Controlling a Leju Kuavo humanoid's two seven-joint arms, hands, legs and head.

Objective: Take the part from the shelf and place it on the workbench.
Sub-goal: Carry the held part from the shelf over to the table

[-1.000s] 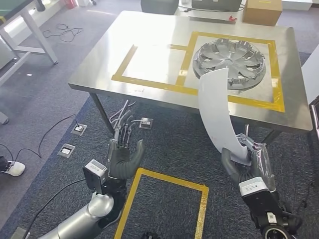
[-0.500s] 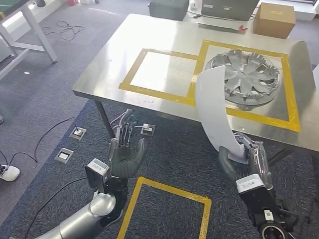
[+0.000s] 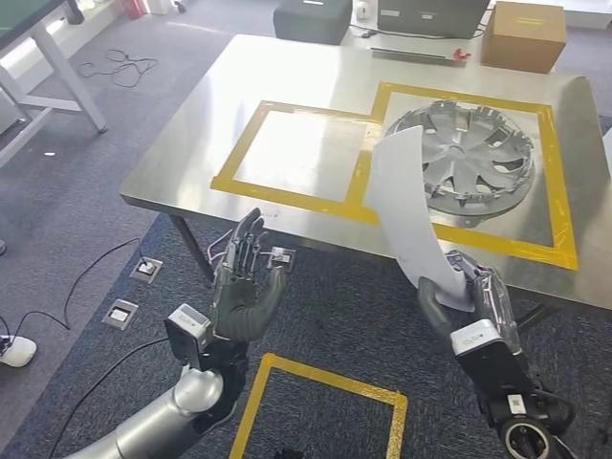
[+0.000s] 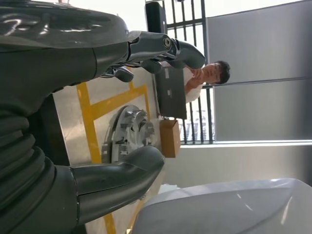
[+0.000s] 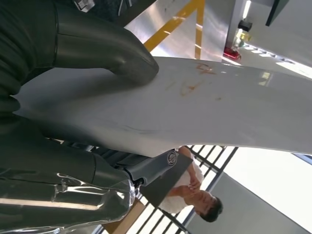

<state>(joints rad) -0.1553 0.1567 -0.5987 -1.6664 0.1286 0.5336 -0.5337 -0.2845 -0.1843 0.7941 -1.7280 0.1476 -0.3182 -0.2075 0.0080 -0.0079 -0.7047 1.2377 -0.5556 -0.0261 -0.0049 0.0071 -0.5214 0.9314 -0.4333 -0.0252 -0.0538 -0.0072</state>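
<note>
left hand (image 3: pixel 242 282) rises since the earlier frame, fingers now spread wider, holding nothing.
right hand (image 3: pixel 469 296) grips the lower end of the curved white part (image 3: pixel 404 206), thumb pressed on its face; the part stands upright at the near edge of the steel workbench (image 3: pixel 216 124), overlapping the hubcap (image 3: pixel 476 153) in the yellow-taped square.

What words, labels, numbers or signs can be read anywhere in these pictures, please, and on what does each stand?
None can be read.
White curved part, held by the right hand: faint orange-brown marks, too smeared to read.
Right wrist: small white label, print too small.
Metal workbench: small dark scribble near its front edge, too small.
Cardboard box: no print legible.
</note>
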